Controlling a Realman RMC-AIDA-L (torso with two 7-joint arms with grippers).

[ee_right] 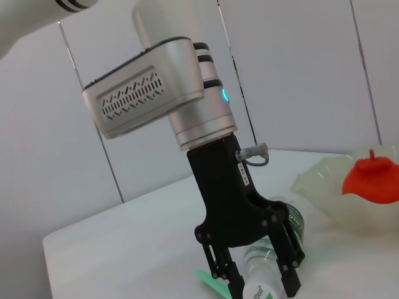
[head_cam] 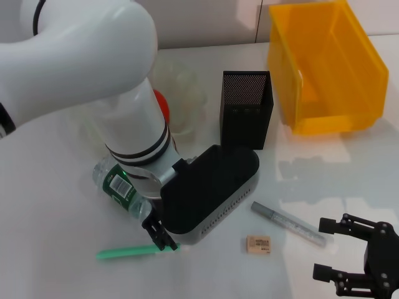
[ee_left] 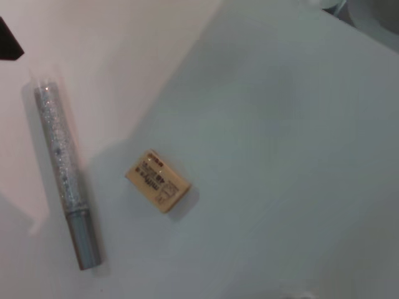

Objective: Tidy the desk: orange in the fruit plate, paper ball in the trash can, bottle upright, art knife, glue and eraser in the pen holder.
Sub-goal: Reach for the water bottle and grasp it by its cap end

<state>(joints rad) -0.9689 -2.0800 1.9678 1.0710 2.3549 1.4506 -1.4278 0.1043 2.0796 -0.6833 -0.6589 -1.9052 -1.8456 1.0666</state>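
The left gripper (ee_right: 255, 274), fingers spread astride the lying bottle (head_cam: 118, 185) near the pen holder (head_cam: 246, 109), apparently must close, then upright it

The left gripper (ee_right: 257, 281) straddles the lying bottle (ee_right: 268, 274), orange (ee_right: 372, 180) in fruit plate (ee_right: 324, 190).

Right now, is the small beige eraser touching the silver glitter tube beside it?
Apart. The left wrist view shows bare white table between the eraser and the glitter tube; the head view shows the gap too.
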